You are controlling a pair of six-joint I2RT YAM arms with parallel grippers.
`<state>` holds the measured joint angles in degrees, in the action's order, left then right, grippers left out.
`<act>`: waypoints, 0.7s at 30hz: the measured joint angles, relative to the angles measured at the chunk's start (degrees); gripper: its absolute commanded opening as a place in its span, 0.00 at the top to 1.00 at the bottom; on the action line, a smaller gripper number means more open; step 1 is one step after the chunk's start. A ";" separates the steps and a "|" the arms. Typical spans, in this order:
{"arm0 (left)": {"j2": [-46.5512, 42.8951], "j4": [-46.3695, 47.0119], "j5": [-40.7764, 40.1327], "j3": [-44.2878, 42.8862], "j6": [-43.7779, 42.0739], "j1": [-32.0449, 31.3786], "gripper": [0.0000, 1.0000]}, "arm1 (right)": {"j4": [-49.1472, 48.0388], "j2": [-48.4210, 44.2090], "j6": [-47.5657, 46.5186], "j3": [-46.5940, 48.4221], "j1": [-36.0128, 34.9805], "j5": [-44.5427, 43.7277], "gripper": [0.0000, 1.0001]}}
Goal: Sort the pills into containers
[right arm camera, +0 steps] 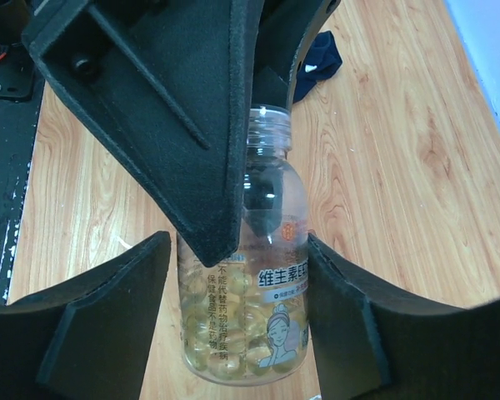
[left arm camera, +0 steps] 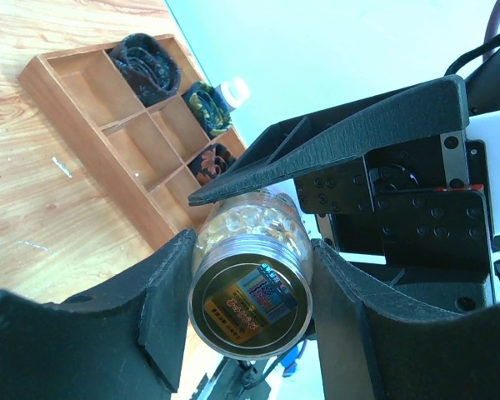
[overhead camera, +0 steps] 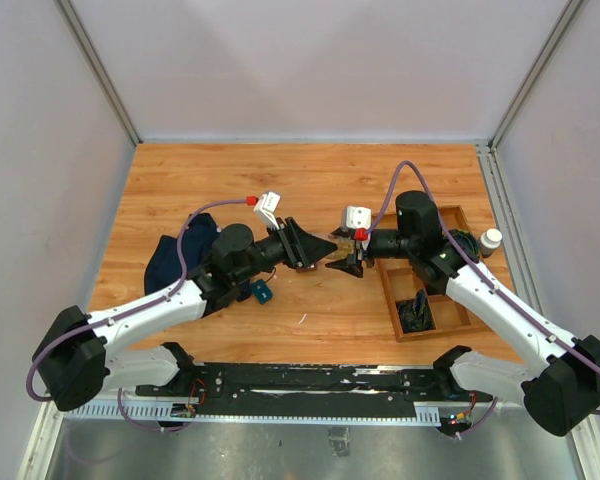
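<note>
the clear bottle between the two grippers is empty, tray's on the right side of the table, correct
Not empty: the right wrist view shows the clear bottle holds yellow capsules. The wooden tray is indeed on the right side of the table.

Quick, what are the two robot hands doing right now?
Left gripper: closed on the clear plastic bottle of yellow capsules.
Right gripper: closing on the same bottle.

Lab-type robot test cell: wood-grain tabletop boxed in by plain white panels on aluminium frame posts; black mounting rail with exposed wiring at near edge.
</note>
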<state>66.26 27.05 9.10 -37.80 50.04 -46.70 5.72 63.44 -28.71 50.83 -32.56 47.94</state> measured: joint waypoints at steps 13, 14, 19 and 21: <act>0.57 0.20 1.38 0.00 0.42 -0.04 0.49 | -0.13 0.24 0.17 0.00 0.02 -0.24 0.83; 0.52 0.20 1.49 0.00 0.39 -0.04 0.42 | -0.13 0.24 0.17 0.00 0.02 -0.24 0.85; -1.38 1.03 2.08 1.73 0.22 -0.04 0.23 | 2.05 0.55 -0.09 0.98 0.04 2.03 0.98; -2.99 1.36 2.12 2.73 -0.26 -0.04 0.19 | 3.15 0.83 -0.33 1.36 0.17 3.54 0.99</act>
<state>63.26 28.40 11.22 -35.07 49.78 -46.74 8.86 64.27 -29.04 52.18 -32.38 51.48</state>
